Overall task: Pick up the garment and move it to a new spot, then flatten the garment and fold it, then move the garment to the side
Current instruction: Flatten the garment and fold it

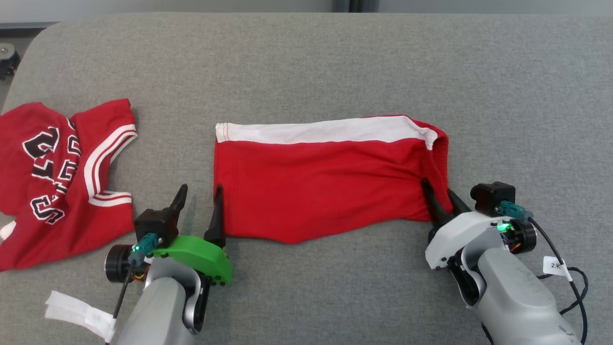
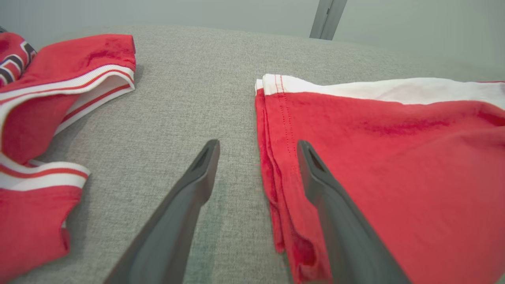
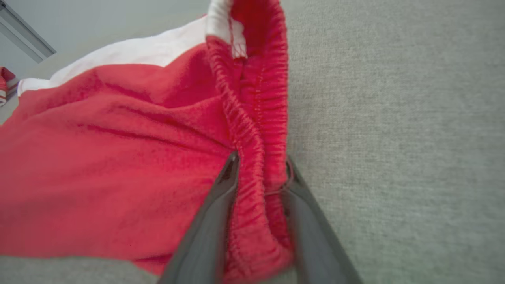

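Pinching the elastic waistband (image 3: pixel 256 98) of the red shorts (image 1: pixel 325 191), the right gripper (image 1: pixel 437 187) has a finger on each side of the gathered cloth, which fills the gap between them. The shorts stretch away from this gripper toward the other arm and lie fairly flat on the grey table (image 1: pixel 306 62). A white stripe (image 1: pixel 325 130) runs along the edge farthest from both grippers.

The left gripper (image 1: pixel 200 189) is released, its fingers spread wide and holding nothing. It sits at the opposite end of the shorts and straddles the stitched hem. Its inner finger lies over the red cloth, and its outer finger is over bare table just beside the edge. From its wrist view, the hem shows several stacked layers.

A red jersey (image 1: pixel 57 191) with black, white-outlined lettering and red-and-white striped trim lies crumpled on the table. It is on the outer side of the left gripper, apart from it and from the shorts.
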Motion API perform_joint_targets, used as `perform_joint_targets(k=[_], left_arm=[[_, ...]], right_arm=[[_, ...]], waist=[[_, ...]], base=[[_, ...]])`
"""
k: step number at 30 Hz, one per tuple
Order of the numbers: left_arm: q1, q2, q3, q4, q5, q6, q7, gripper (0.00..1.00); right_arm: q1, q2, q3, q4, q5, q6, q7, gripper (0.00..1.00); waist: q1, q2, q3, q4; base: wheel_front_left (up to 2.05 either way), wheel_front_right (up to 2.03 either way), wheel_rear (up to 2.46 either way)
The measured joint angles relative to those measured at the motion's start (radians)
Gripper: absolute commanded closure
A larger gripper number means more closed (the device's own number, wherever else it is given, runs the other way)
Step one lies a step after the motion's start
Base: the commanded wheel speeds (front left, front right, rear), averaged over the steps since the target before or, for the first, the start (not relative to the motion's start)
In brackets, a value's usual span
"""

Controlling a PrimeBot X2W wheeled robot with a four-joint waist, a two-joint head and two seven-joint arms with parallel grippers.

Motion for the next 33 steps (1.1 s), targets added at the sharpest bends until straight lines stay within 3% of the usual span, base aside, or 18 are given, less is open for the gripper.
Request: perform_joint_targets(k=[7,14,18,21,25,33], left_arm=[[0.011,-0.007,0.031,0.001,0.027,-0.01,0.0,0.0],[0.028,-0.012,0.03,0.002,0.038,-0.024,0.0,0.0],[0.047,-0.013,0.021,0.007,0.036,-0.029,0.0,0.0],[0.054,-0.013,0.005,0.007,0.02,-0.03,0.0,0.0],[0.06,-0.014,-0.015,0.011,0.007,-0.027,0.0,0.0],[0.06,-0.015,-0.049,0.013,-0.02,-0.018,0.0,0.0]], right_arm=[[0.002,0.001,-0.096,-0.007,0.004,0.003,0.006,1.0],[0.006,-0.137,-0.3,-0.01,-0.064,0.001,0.01,1.0],[0.006,-0.143,-0.347,-0.023,-0.122,0.001,0.01,1.0],[0.003,-0.091,-0.302,-0.032,-0.125,0.001,0.011,1.0],[0.0,-0.017,-0.145,-0.085,-0.06,0.001,0.054,1.0],[-0.001,0.007,0.143,-0.227,0.074,0.0,0.113,1.0]], waist=[[0.0001,0.0,-0.008,-0.017],[0.0,0.0,-0.032,-0.048],[0.0,0.0,-0.047,-0.064],[0.0,0.0,-0.059,-0.074],[0.0,0.0,-0.075,-0.082],[0.0001,0.0,-0.086,-0.051]], base=[[0.0,0.0,0.0],[0.0,0.0,0.0],[0.0,0.0,0.0],[0.0,0.0,0.0],[0.0,0.0,0.0],[0.0,0.0,0.0]])
